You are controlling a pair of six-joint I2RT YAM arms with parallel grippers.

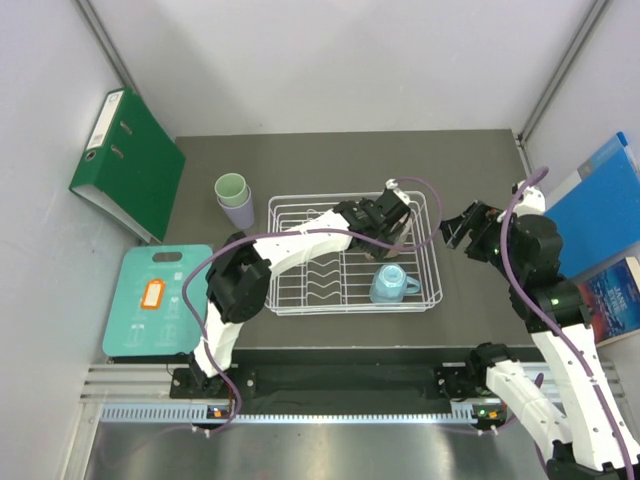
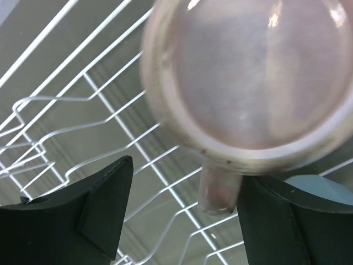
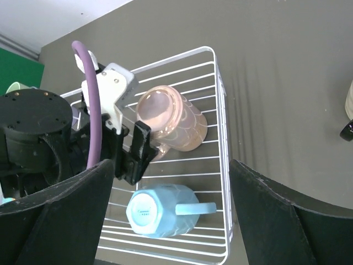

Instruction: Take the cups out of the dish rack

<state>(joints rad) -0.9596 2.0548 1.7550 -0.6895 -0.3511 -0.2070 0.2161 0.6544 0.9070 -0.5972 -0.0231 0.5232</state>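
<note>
Step in hand: the grasp on the pink cup [image 3: 171,124], one of two cups left inside the dish rack [image 1: 340,311].

- Left gripper [image 2: 185,182] reaches into the rack's far right corner. Its jaws stand apart, released, with the cup's handle between them. Nothing is gripped. One finger is close to the handle and the other is well off it.
- Right gripper [image 1: 462,228] hangs just outside the rack's right wall with its jaws wide and nothing between them.
- Pink cup: stands upside down on the wires, its flat base turned toward the left wrist camera. The wall has a scalloped pattern and the handle is small.
- Light blue cup [image 3: 157,210]: also upside down, in the near right part of the rack. It is faceted, and its handle points at the right wall.
- Mint cup [image 1: 231,186] sits nested in the lavender cup [image 1: 240,212] on the table [image 1: 330,155], just left of the rack, so those two are already unloaded.

Next move, as judged: centre the jaws on the handle or base rim, then close. Lift high enough to clear the rack wall, then carry the cup out to the table. An upside-down cup may tip over on the wires if nudged by one finger first.
</note>
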